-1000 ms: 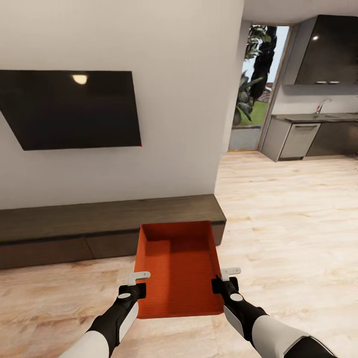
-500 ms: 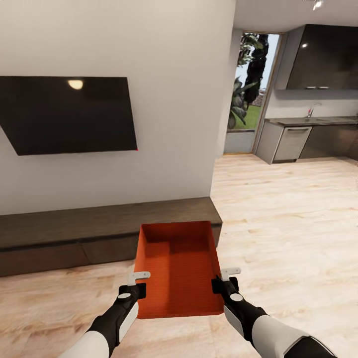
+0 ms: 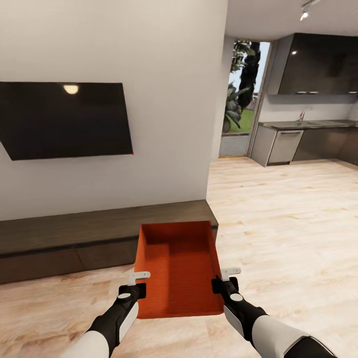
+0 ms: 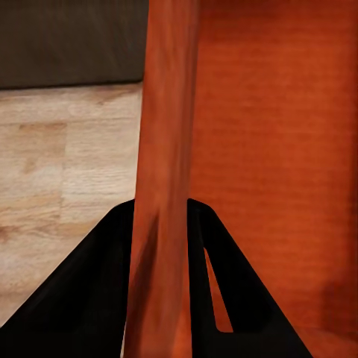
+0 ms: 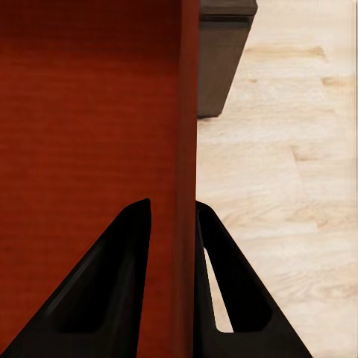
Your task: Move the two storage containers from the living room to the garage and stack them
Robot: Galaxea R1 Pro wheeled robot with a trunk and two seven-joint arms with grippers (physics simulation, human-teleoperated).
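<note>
1. Head view: I hold one orange-red bin out in front of me, level and open side up, with nothing inside it.
2. My left gripper is clamped on the bin's left wall, near the corner closest to me.
3. My right gripper is clamped on the right wall, at about the same spot on that side.
4. Left wrist view: the thin wall of the bin runs straight between my two dark fingers, one finger outside it and one inside, both pressed against it.
5. Right wrist view: the same grip, the wall of the bin pinched between my fingers, with the ribbed inner floor of the bin to one side.
6. Under the bin is the light plank floor, which the bin does not touch.
7. A long low dark bench stands against the white wall just beyond the bin's far edge.
8. A black TV hangs on that wall above the bench.
9. Off to my right the room opens onto a kitchen with dark cabinets and a glass door showing greenery outside.
</note>
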